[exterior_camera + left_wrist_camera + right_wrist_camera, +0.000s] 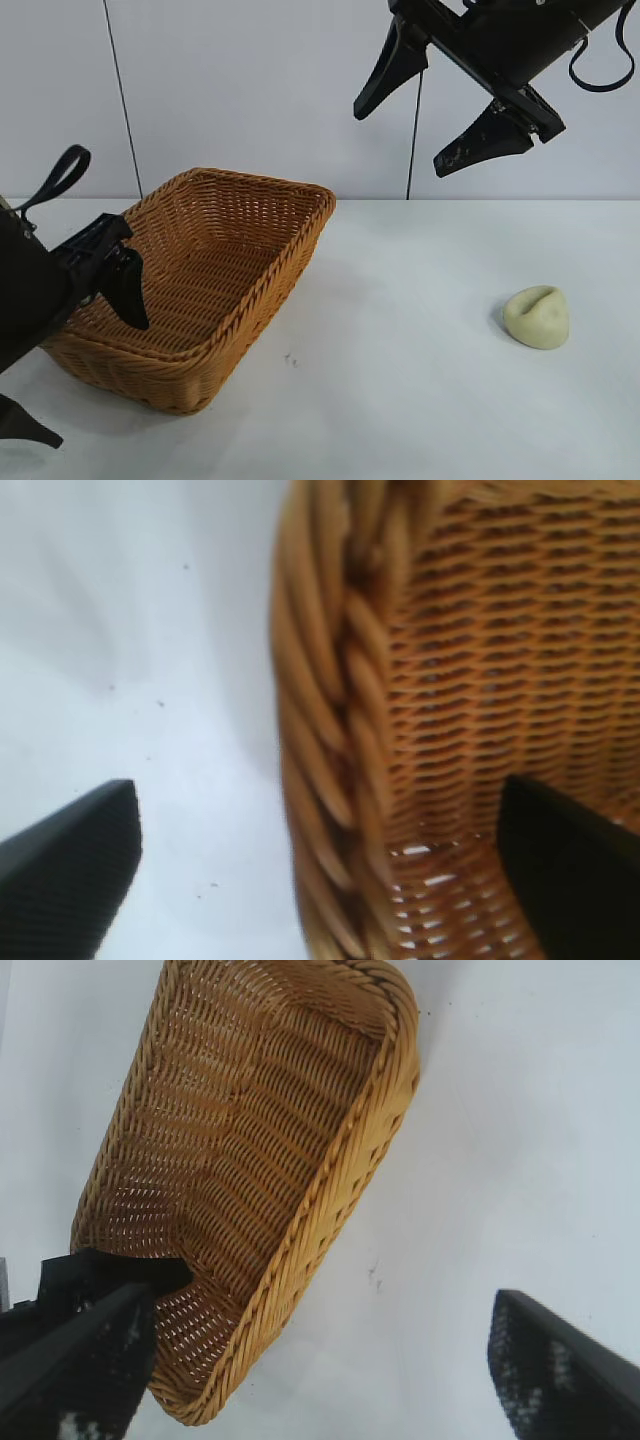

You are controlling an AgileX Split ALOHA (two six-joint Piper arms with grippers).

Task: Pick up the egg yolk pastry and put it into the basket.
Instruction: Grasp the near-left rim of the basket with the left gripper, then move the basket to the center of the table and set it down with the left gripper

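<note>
I am finding no brand, label or writing to read anywhere in these views.

The surface [420, 400] is a plain white tabletop, matte, with a few tiny dark specks near the basket. Behind it a pale grey-white wall [250, 90] is rising, crossed by two thin dark vertical lines.

My left jaws [110, 275] are hanging low at the near left end of the large rectangular orange-brown woven wicker basket [215, 275], spread wide and gripping nothing. In the left wrist view they are straddling the basket's braided rim: one black finger [70, 865] is sitting outside over the white surface, the other is sitting inside against the woven wall. I cannot tell whether either finger is touching the wicker.

My right jaws [425, 110] are hovering high over the right half of the surface, angled downward, also standing wide apart and carrying nothing. From the right wrist view they are looking down past the basket's far corner.

The small pale cream-yellow dome-shaped egg yolk pastry [537, 316], soft-looking with a crease on top, is lying on the surface at the right, well apart from the basket and away from my right jaws. The basket is holding nothing that I can see.
</note>
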